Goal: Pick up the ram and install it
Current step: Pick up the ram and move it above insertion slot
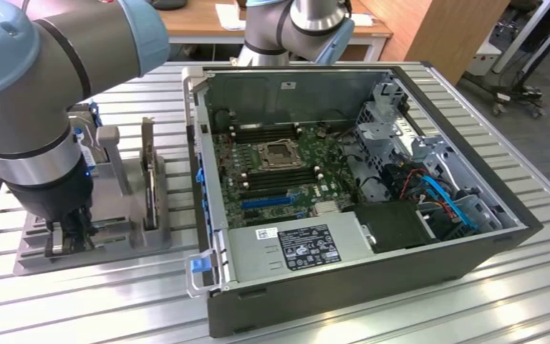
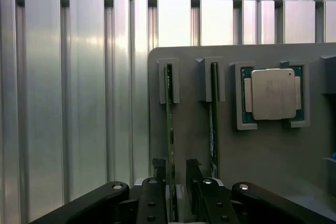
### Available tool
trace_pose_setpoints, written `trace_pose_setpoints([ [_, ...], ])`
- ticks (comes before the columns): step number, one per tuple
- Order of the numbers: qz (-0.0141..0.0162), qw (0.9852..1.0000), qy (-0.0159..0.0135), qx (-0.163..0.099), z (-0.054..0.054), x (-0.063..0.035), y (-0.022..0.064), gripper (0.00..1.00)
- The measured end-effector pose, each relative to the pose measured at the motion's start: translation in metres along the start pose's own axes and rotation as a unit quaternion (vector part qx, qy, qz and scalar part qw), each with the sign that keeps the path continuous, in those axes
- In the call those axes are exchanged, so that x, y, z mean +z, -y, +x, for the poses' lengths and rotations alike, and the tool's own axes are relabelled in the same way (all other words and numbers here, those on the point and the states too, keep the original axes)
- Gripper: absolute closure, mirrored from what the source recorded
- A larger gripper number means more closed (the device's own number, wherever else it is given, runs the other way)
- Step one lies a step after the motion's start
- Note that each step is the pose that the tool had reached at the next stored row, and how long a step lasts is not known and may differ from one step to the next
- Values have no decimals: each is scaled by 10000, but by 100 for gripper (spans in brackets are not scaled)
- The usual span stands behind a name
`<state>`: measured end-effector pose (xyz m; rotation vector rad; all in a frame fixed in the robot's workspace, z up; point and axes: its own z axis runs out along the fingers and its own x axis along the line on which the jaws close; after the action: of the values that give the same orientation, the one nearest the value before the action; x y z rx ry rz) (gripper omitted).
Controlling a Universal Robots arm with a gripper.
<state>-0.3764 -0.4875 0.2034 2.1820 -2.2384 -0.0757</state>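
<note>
Over at the exterior view's left, the arm's gripper (image 1: 68,242) is down on the grey holder (image 1: 112,252). The holder sits on the slatted alu table (image 1: 84,304), just beside the open PC case (image 1: 371,287).

From the wrist cam, the ram (image 2: 169,119) stands on edge in a slot of the holder, nearest the holder's outer edge. The gripper (image 2: 176,169) straddles its near end w/ a black fingertip (image 2: 159,165) on each side, part open, not pinching. The stick runs closer to one finger than the other; can't tell if it touches.

A 2nd green stick (image 2: 213,114) stands parallel in the next slot, just beside. Past that, a silver CPU (image 2: 272,94) lies flat in its own pocket.

In the exterior view, a dark expansion card (image 1: 148,172) stands upright in the same holder, between gripper and case. Inside the case the motherboard (image 1: 299,188) lies flat w/ the CPU socket (image 1: 277,153) about mid-board. The PSU (image 1: 294,247), label up, sits nearer the camera.
</note>
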Motion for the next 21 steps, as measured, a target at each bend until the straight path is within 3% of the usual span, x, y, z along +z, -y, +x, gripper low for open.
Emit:
trace_pose_setpoints([
  [21,1,10000,10,-15,26,7,34,71],
])
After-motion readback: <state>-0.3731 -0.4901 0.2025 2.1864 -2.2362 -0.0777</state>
